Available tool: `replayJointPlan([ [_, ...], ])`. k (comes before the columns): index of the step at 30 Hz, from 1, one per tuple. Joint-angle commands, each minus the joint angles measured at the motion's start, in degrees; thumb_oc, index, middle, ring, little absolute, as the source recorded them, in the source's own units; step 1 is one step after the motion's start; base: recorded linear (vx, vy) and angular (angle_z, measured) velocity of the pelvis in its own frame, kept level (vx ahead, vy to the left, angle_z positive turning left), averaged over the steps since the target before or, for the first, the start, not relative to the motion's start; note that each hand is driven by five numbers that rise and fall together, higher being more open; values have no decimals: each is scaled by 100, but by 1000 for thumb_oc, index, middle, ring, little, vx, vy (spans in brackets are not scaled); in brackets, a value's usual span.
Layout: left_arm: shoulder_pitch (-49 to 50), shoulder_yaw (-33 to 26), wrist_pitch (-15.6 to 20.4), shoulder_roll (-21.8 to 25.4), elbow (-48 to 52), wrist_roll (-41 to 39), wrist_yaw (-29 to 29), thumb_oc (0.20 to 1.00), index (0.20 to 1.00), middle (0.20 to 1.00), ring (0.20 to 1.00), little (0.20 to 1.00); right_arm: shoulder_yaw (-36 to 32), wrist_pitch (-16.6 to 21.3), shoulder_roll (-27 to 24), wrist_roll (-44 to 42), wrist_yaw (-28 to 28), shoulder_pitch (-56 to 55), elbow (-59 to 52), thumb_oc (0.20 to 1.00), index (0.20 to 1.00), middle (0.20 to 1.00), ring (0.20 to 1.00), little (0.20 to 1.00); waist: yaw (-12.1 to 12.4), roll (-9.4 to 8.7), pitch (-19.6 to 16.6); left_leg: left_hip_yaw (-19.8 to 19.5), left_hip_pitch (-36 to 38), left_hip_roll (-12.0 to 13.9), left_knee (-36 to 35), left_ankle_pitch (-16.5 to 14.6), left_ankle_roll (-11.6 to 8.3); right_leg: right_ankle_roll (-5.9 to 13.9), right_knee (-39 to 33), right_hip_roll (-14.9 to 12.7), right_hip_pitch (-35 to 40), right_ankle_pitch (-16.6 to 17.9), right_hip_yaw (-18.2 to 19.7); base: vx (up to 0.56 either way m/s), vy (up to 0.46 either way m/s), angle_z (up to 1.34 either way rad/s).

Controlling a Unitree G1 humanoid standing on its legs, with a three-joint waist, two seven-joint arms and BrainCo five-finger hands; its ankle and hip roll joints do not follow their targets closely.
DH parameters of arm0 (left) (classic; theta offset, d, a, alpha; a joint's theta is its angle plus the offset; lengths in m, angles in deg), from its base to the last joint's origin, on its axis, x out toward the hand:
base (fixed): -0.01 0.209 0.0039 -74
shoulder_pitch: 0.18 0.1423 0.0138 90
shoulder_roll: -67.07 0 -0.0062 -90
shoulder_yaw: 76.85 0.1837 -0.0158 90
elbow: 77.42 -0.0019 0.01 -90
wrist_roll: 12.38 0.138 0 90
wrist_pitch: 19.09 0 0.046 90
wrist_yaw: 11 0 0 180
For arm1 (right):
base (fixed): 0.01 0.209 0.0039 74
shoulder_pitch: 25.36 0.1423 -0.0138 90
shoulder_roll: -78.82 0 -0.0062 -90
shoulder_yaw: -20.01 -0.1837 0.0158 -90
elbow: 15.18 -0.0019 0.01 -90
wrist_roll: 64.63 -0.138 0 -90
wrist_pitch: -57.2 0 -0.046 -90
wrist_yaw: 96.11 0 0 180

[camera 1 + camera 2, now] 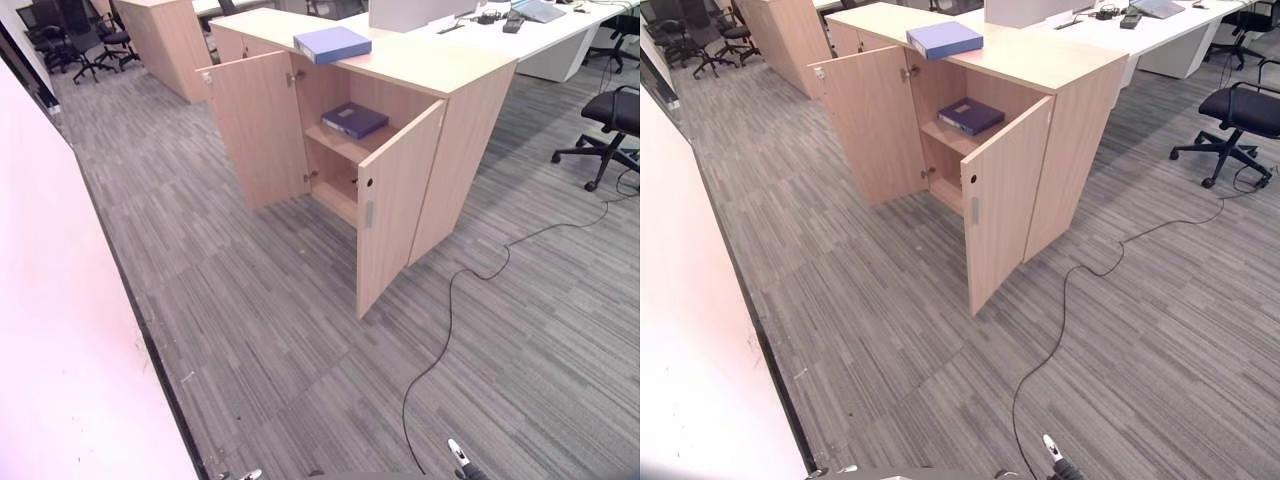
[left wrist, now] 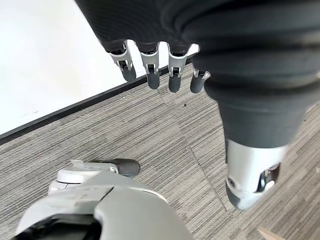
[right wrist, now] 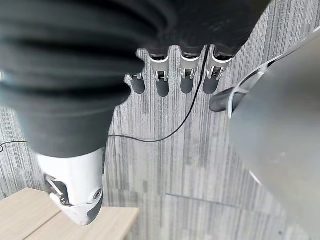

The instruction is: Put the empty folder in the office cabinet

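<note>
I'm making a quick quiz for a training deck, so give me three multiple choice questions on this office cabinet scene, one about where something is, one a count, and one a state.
1. Where does the lighter blue folder lie?
A. on top of the cabinet
B. on the floor
C. on the desk chair

2. How many blue folders are in sight?
A. one
B. two
C. four

3. How do the cabinet doors stand?
A. both shut
B. one open
C. both open

Answers: 1 A, it rests flat on the cabinet's top. 2 B, one on top and a darker folder on the inner shelf. 3 C, both doors are swung out, showing the shelves.

Blue folder [image 1: 945, 39] atop open cabinet [image 1: 1080, 120]
</note>
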Motion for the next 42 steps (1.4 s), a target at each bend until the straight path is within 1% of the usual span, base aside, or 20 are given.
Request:
replayJointPlan([
  [1,-159,-146,91,83,-218,23,-3,1000,1000,1000,1000,1000,15,122,126,-116,-36,268,248,1000,1000,1000,1000,1000,87,-302,65,77,-102,-367,-307,121,-206,509,-518,-129,820,349,-102,0,0,0],
  [5,-159,-159,110,96,-214,15,-46,1000,1000,1000,1000,1000,27,128,137,-107,-27,265,256,1000,1000,1000,1000,1000,90,-303,63,80,-97,-369,-307,116,-205,507,-522,-127,823,343,-105,0,0,0],
  [9,-228,-237,235,169,-15,-105,-206,1000,1000,1000,1000,1000,12,172,144,-131,9,274,245,1000,1000,1000,1000,1000,118,-326,69,55,-92,-370,-307,122,-206,507,-510,-129,835,339,-133,0,0,0],
  [14,-219,-300,249,163,-35,-210,-221,1000,1000,1000,1000,1000,-11,177,152,-154,17,277,282,1000,1000,1000,1000,1000,131,-336,69,47,-95,-375,-307,118,-206,512,-516,-129,834,335,-145,0,0,0],
  [18,-207,-300,241,155,-62,-222,-192,1000,1000,1000,1000,1000,-28,177,146,-168,12,273,303,1000,1000,1000,1000,1000,134,-337,63,48,-97,-376,-307,117,-206,510,-514,-129,830,334,-141,0,0,0],
  [22,-191,-202,177,103,-117,-157,28,1000,1000,1000,1000,1000,-11,156,132,-132,-46,260,298,1000,1000,1000,1000,1000,111,-319,60,59,-96,-371,-307,116,-204,508,-522,-126,828,336,-121,0,0,0],
  [25,-176,-184,156,73,-145,-155,80,1000,1000,1000,1000,1000,-8,139,132,-121,-72,262,299,1000,1000,1000,1000,1000,99,-313,64,66,-95,-369,-307,113,-205,504,-527,-120,834,337,-116,0,0,0],
  [36,-110,-276,95,60,-240,-255,172,1000,1000,1000,1000,1000,-9,120,132,-103,-109,233,306,1000,1000,1000,1000,1000,92,-310,56,58,-97,-375,-307,115,-200,498,-523,-120,829,340,-98,0,0,0],
  [42,-114,-267,88,83,-240,-241,154,1000,1000,1000,1000,1000,45,131,112,46,-68,247,304,1000,1000,1000,1000,1000,97,-315,62,45,-103,-373,-307,122,-196,494,-503,-116,824,331,-114,0,0,0],
])
